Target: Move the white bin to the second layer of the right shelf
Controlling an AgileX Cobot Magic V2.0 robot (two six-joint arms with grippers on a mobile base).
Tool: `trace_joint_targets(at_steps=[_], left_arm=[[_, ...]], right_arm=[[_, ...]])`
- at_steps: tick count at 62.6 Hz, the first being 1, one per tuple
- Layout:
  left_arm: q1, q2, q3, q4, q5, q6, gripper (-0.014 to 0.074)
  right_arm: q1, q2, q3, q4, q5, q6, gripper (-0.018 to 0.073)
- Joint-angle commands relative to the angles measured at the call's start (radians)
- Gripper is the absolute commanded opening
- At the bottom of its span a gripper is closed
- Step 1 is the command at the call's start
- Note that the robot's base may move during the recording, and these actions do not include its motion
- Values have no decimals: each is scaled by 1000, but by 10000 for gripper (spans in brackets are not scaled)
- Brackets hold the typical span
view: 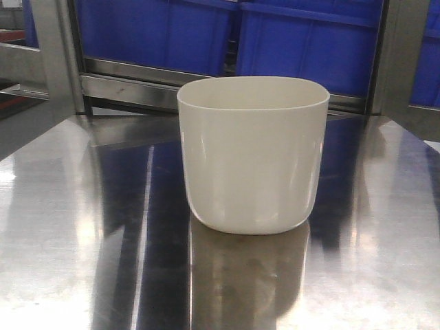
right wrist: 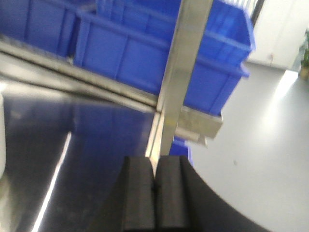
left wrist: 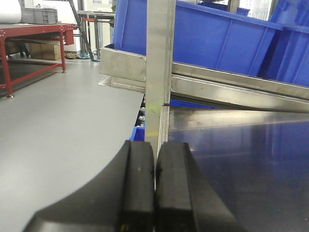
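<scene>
The white bin (view: 253, 155) stands upright and empty in the middle of the shiny steel tabletop (view: 69, 227); nothing touches it. Only a sliver of the white bin (right wrist: 1, 135) shows at the left edge of the right wrist view. Neither gripper appears in the front view. My left gripper (left wrist: 155, 144) is shut, its black pads pressed together with nothing between them, above the table's left edge. My right gripper (right wrist: 154, 160) is also shut and empty, above the table's right edge. The right shelf second layer is out of view.
Blue crates (view: 302, 41) sit on a steel rack bar (view: 130, 89) behind the bin. An upright steel post (left wrist: 159, 72) rises ahead of the left gripper, another post (right wrist: 186, 72) ahead of the right. A red-framed table (left wrist: 34, 34) stands on the far floor.
</scene>
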Motion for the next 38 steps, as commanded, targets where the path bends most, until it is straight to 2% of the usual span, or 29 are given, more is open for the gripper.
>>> trace_joint_targets(at_steps=[1,17,27,32,38], left_arm=[[-5,-15,27,-5,-83,-5,85],[-5,-15,27,-5,-83,-5,85],[-5,-15,27,-5,-83,-5,85],[-5,-15,27,-5,-83,-5,85],[-5,-15,27,-5,-83,-5,85]], right_arm=[[-3,107,-79,-21,7,-4,55],[5,454,-178,-12,4,-4,55],[30,610,-194,137,-97,1,55],[72,670,-208,128,-106,55,55],[146,725,-246,48,-40,188,55]])
